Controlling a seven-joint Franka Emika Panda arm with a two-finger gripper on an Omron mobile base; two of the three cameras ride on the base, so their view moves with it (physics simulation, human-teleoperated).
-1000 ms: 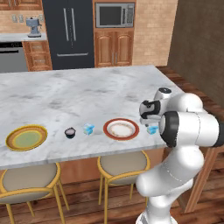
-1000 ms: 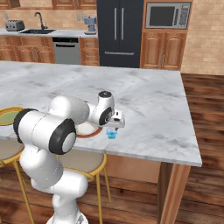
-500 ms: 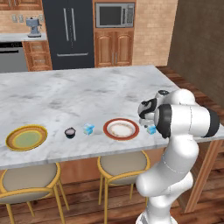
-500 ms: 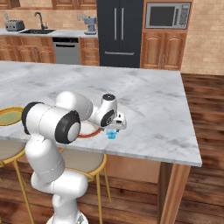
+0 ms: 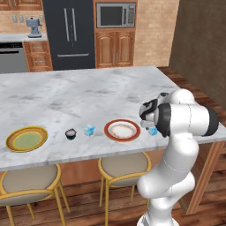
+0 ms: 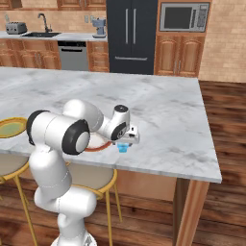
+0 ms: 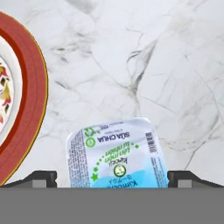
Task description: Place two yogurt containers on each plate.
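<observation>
1. I see a marble island counter (image 5: 79, 95) in grey-white across the middle of my base views.
2. Two stools (image 5: 123, 165) with golden legs stand under its near edge.
3. Behind it stand a black fridge (image 5: 70, 33), wooden cabinets (image 5: 115, 48) and a microwave (image 5: 115, 14).
4. The floor (image 6: 226, 110) is dark wood planks.

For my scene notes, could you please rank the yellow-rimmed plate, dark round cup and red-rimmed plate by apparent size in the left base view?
1. Yellow-rimmed plate and red-rimmed plate: look alike, not ranked.
2. Dark round cup: clearly smallest.
</observation>
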